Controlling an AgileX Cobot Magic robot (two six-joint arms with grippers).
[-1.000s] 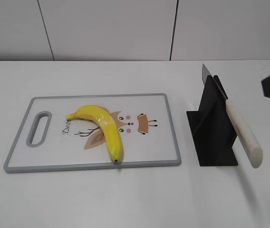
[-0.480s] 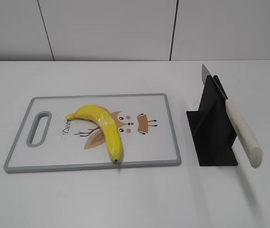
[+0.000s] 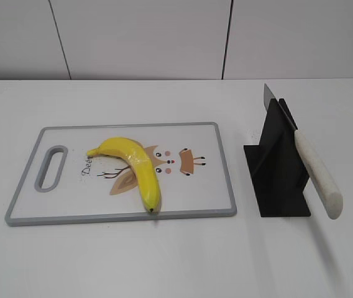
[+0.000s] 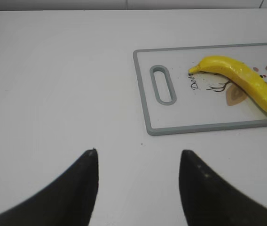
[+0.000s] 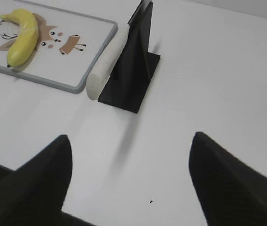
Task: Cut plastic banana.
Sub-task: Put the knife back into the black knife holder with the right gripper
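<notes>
Bright-yellow banana [image 3: 134, 166] — white board [image 3: 207, 186], grey rim, brown deer print; black stand [image 3: 279, 171], cream-handled knife [image 3: 316, 174].

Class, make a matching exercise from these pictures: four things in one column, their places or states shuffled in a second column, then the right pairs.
1. glossy yellow plastic banana
2. white-handled knife
3. grey-rimmed white cutting board
4. left pincer

A. slotted in the black stand
B. open over bare table
C. lying on the board
D. flat on the white table

Pairs: 1-C, 2-A, 3-D, 4-B

Exterior slants down frontally; wrists oblique; all share cutting board [image 3: 227, 180].
</notes>
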